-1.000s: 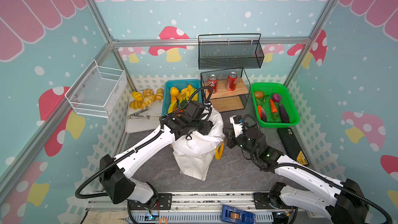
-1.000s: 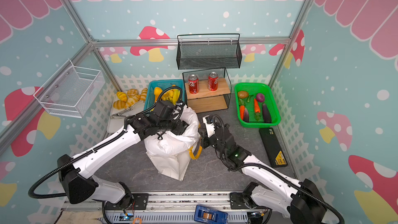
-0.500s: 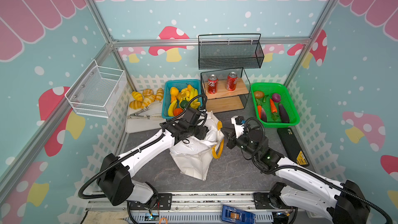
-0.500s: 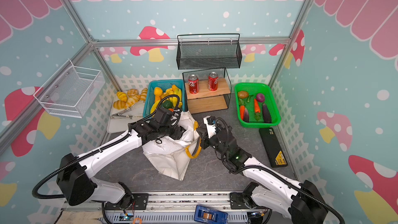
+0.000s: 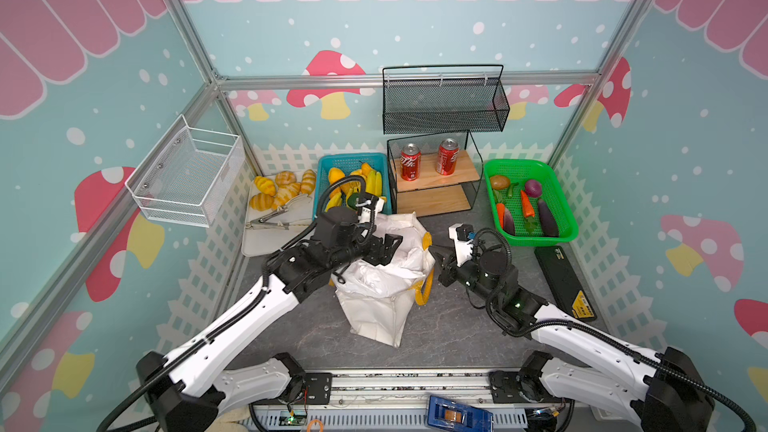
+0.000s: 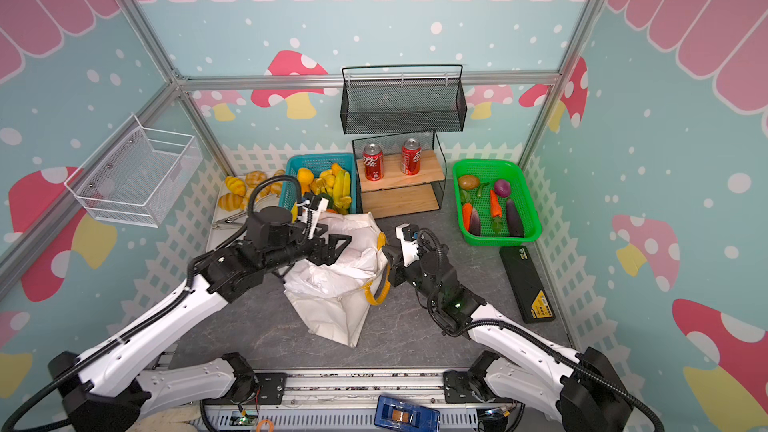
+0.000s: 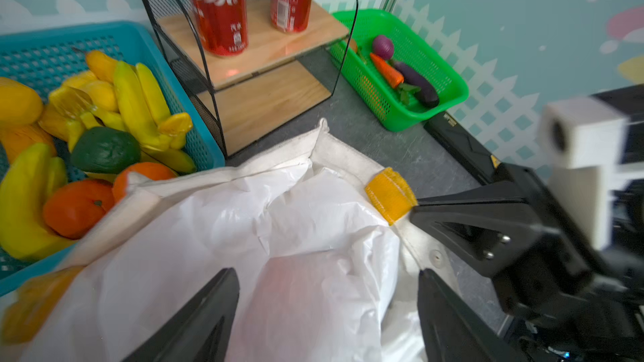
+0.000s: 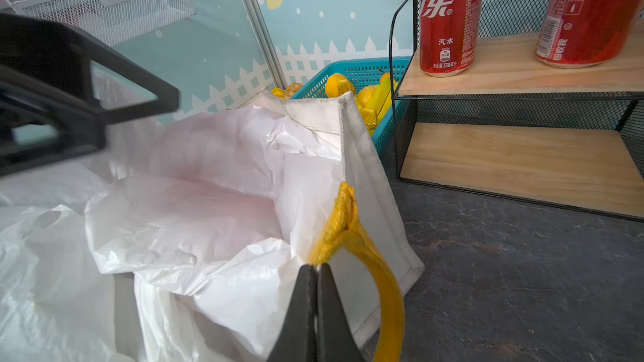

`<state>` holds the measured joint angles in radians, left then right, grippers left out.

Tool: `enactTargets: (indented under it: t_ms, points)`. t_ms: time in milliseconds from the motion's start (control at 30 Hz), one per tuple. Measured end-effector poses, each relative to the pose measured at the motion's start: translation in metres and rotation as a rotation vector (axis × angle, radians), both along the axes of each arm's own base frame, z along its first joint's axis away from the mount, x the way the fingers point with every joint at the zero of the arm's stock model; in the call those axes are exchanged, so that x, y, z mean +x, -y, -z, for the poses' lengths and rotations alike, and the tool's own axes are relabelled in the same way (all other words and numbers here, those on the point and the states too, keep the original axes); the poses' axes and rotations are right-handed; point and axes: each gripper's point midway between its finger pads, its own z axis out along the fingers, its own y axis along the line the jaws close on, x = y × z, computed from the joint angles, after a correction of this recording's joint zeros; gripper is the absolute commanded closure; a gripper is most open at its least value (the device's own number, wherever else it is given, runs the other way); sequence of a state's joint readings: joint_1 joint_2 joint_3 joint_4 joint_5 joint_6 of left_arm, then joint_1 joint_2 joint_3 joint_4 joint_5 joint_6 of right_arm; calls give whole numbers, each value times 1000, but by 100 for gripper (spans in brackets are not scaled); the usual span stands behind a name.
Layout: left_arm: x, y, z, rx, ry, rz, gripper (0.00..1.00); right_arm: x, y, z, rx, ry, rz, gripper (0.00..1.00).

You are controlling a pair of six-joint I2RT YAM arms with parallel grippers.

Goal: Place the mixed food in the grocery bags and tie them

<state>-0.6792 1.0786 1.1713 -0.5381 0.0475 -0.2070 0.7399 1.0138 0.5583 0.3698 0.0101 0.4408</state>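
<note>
Left can (image 8: 449, 19) on the wooden shelf (image 8: 515, 74), right wrist view: white Chinese Coca-Cola script ending in "乐", then "汽水", "净含量:330毫升" and a small vertical "Coca-Cola". The left wrist view gives "可乐" and "汽水" on the same can. Right can (image 8: 592, 12): barcode, digits unreadable. Black box (image 5: 557, 272), lower right of a top view: yellow warning-triangle label, print illegible.

Your left gripper (image 7: 326, 273) hovers with jaws spread wide; your right gripper (image 8: 316, 269) faces it, jaws pressed together.
</note>
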Motion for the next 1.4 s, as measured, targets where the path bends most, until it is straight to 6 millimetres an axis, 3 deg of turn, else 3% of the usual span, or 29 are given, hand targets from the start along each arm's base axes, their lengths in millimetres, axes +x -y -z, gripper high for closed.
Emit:
enactTargets:
  t_ms: [67,133,300,400,667,900,1067,1233,1333,1400]
  points:
    - [-12,-14,-14,-6,6,-21,20,0,0,0,-4,4,0,100]
    - [-23,-27,-16,9,-24,-47,22,0,0,0,-11,8,0,100]
    - [-54,-59,18,106,-203,-111,27,1,1,1,-28,19,0,100]
    - [-63,-66,42,180,-307,-118,30,4,3,4,-41,20,5,100]
    - [-44,-32,99,303,-506,-49,35,5,2,5,-43,21,4,100]
    - [-18,2,138,315,-567,7,36,3,0,4,-34,19,-15,100]
    - [-9,14,169,305,-577,22,37,4,1,3,-31,19,-10,100]
    - [-8,21,165,276,-534,37,33,4,3,1,-33,25,-4,100]
    - [-11,24,143,237,-473,58,30,4,4,1,-34,25,1,100]
    - [-12,24,118,188,-402,71,29,3,5,0,-33,26,4,100]
